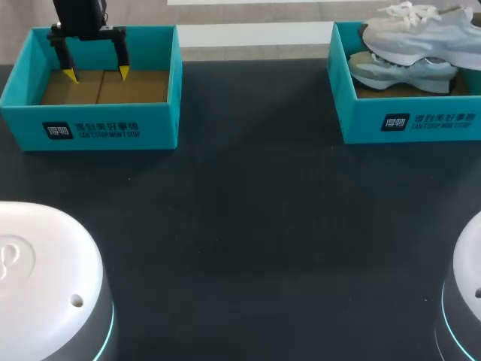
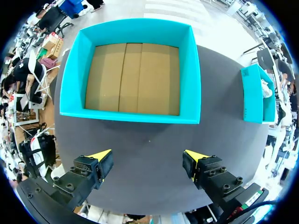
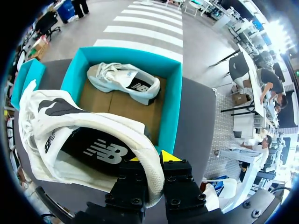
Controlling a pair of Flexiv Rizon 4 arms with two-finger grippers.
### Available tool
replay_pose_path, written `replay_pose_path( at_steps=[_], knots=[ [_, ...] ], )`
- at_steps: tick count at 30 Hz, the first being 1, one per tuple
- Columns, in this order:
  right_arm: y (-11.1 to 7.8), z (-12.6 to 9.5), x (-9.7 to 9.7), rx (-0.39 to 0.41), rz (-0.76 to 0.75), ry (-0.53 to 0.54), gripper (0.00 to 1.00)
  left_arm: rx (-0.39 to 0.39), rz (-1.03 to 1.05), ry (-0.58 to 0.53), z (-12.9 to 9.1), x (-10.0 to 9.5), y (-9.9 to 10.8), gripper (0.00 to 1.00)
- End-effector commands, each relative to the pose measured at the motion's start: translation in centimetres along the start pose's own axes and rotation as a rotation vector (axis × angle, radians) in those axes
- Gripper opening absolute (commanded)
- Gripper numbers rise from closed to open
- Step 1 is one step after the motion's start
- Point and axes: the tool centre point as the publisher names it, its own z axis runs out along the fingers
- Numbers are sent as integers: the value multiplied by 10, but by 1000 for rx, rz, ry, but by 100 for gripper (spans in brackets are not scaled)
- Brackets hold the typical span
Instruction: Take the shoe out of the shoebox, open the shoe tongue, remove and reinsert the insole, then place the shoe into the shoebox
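A white and grey shoe point(image 1: 428, 30) hangs above the right teal shoebox point(image 1: 409, 122), over a second matching shoe point(image 1: 402, 71) lying inside. In the right wrist view my right gripper point(image 3: 148, 161) is shut on the heel collar of the held shoe point(image 3: 84, 135), whose dark insole shows. Ahead of it the other shoe point(image 3: 124, 81) lies in the shoebox point(image 3: 170, 107). My left gripper point(image 1: 97, 74) hangs open over the empty left shoebox point(image 1: 101, 124). In its own view the left gripper point(image 2: 147, 158) holds nothing, and the empty box point(image 2: 135, 77) lies ahead.
The two white robot bases point(image 1: 45, 278) point(image 1: 462, 301) stand at the table's near corners. The dark tabletop point(image 1: 255, 210) stretches between the two boxes. In the left wrist view the right shoebox point(image 2: 254, 93) is off to the side.
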Motion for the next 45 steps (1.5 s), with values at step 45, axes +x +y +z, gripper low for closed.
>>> replay_pose_path(
  at_steps=[45],
  knots=[
    [-166, -58, 191, 57, -39, 11, 0, 1, 0, 0, 0, 0, 0, 100]
  ],
)
